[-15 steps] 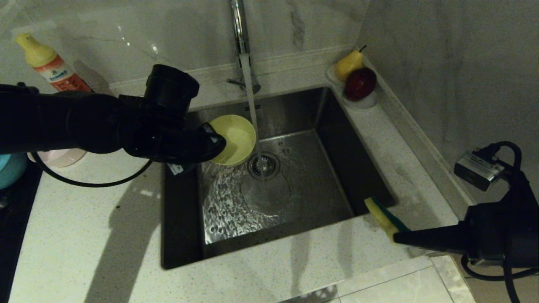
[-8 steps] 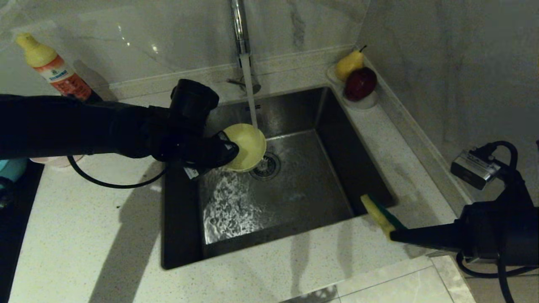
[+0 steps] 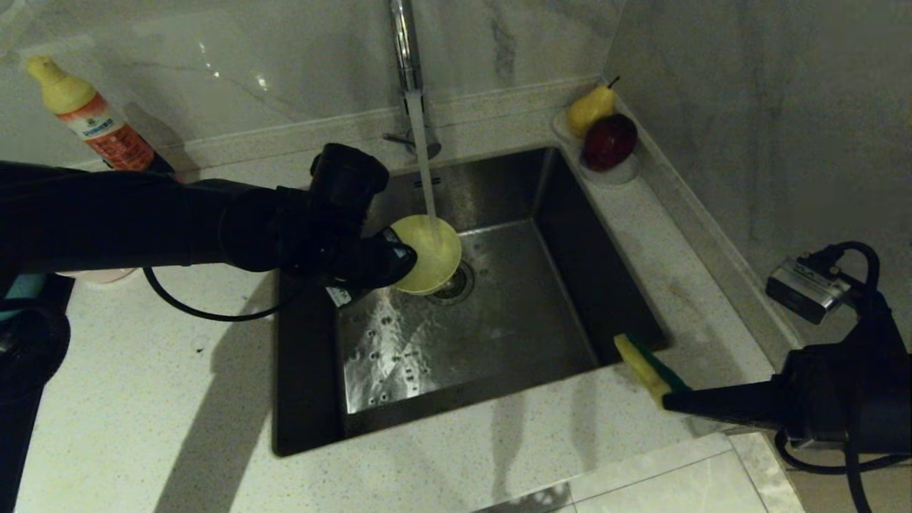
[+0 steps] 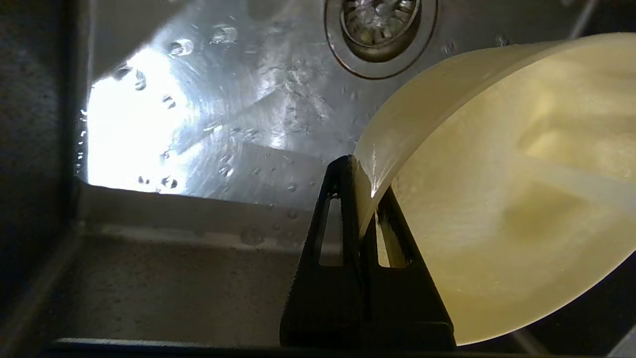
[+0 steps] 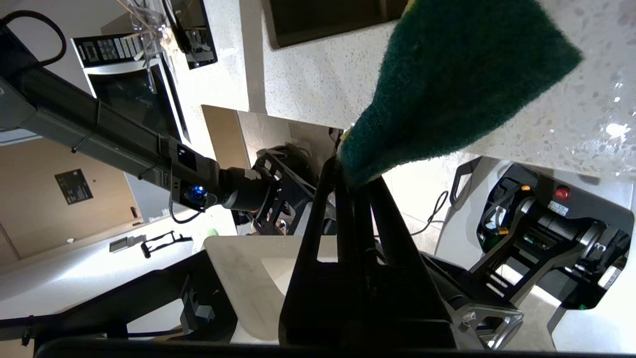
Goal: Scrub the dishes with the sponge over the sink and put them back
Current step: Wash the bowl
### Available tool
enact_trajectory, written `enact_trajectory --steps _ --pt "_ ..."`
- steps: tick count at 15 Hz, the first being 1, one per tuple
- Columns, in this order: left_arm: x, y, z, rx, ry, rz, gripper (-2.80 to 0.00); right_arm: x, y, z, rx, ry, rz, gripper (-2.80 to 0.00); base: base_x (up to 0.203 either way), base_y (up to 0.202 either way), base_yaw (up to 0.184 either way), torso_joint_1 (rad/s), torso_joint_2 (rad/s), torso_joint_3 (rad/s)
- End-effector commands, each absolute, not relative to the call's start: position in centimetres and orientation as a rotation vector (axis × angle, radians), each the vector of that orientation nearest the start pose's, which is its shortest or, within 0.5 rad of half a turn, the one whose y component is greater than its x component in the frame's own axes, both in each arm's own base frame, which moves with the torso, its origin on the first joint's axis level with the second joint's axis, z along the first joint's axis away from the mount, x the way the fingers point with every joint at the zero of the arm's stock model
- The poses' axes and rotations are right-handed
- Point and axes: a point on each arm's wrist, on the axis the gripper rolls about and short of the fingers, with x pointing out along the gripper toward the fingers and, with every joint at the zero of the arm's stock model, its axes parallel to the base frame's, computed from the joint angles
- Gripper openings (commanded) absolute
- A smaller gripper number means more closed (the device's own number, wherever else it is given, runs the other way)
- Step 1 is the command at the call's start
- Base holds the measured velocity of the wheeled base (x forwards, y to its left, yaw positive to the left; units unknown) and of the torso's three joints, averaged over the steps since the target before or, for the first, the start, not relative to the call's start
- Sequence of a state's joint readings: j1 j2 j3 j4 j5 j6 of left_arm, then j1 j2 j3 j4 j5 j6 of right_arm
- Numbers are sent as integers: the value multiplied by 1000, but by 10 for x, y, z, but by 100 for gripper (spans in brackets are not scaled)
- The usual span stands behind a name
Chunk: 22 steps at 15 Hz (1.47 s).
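Note:
Over the steel sink (image 3: 499, 335), my left gripper (image 3: 399, 260) is shut on the near rim of the yellow bowl (image 3: 429, 253). The bowl is tilted above the drain, and the stream from the chrome tap (image 3: 402, 43) runs into it. The left wrist view shows the rim of the bowl (image 4: 497, 199) pinched between the two fingers of the left gripper (image 4: 365, 174). At the sink's front right corner my right gripper (image 3: 670, 399) is shut on the end of the sponge (image 3: 645, 367). The sponge's green side (image 5: 462, 74) sticks out from that gripper (image 5: 355, 179). Slivers of a pink bowl (image 3: 96, 275) and a blue bowl (image 3: 21, 286) show under my left arm.
A detergent bottle (image 3: 92, 117) stands at the back left by the wall. A white dish with a pear and a red apple (image 3: 602, 132) sits at the sink's back right corner. The black stove top (image 3: 11, 442) lies at the far left, and a wall closes the right side.
My left gripper has carried the yellow bowl to the right, from beside the water stream to directly under it. The right arm with the sponge has stayed put.

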State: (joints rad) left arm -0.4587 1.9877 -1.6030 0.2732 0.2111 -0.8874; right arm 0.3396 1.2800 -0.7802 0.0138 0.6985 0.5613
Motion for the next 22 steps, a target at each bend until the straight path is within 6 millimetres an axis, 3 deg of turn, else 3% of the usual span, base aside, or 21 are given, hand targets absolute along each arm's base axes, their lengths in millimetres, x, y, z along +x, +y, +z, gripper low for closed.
enact_trajectory --steps 1,6,11,14,18,22 --pt "352 -168 218 -642 679 58 -280 171 76 223 597 801 845 -280 0 0 0 0 0 0" --pt "338 -160 229 -628 665 89 -280 166 74 227 597 781 851 -280 0 0 0 0 0 0" --pt "297 -108 282 -573 412 225 -280 162 73 227 600 784 852 -280 0 0 0 0 0 0" --pt "282 -96 301 -512 200 247 -280 166 74 226 608 797 844 -280 0 0 0 0 0 0" --pt "274 -92 307 -417 -51 194 -280 161 72 233 631 779 841 -280 0 0 0 0 0 0" --pt "268 -90 299 -343 -267 122 -280 167 75 233 632 780 843 -280 0 0 0 0 0 0"
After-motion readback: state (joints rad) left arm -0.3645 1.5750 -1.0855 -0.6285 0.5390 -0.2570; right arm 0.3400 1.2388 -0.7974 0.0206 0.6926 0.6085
